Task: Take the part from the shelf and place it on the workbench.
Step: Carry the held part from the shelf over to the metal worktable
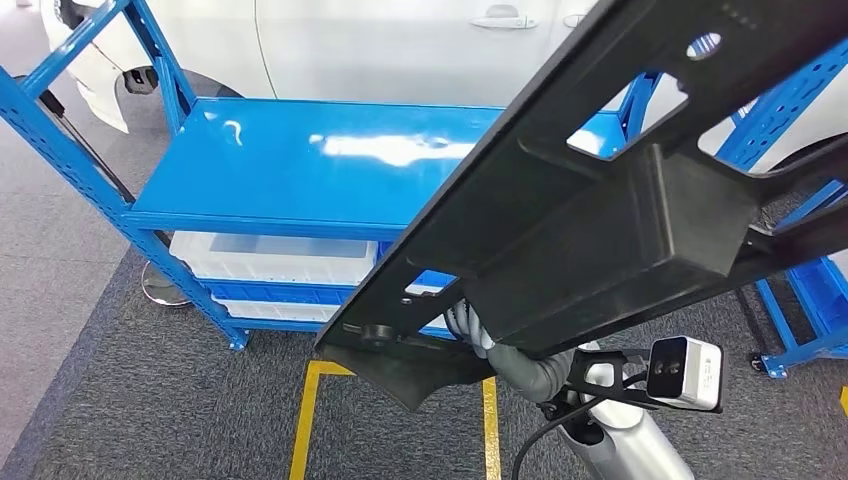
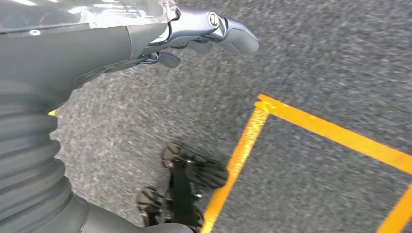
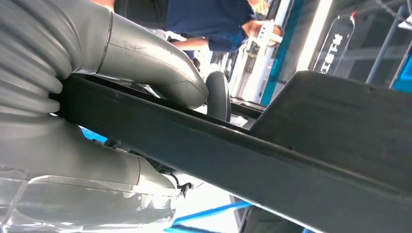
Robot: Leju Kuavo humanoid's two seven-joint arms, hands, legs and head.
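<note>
A long black plastic part (image 1: 600, 200) with cut-outs and a boxy block slants across the head view, from low centre up to the top right. My right hand (image 1: 478, 335) grips it from below near its lower end. In the right wrist view the thick grey thumb (image 3: 145, 63) presses on top of the part's black bar (image 3: 233, 155), with the hand wrapped around it. The part hangs in front of the blue shelf (image 1: 300, 165), whose top board is bare. My left hand (image 2: 160, 36) hangs over the carpet, fingers loosely apart, holding nothing.
White bins (image 1: 270, 255) sit on the shelf's lower levels. A white car (image 1: 400, 45) stands behind it, and a second blue rack (image 1: 805, 290) is at the right. Yellow floor tape (image 1: 305, 420) marks the grey carpet. A person in a blue shirt (image 3: 209, 19) stands nearby.
</note>
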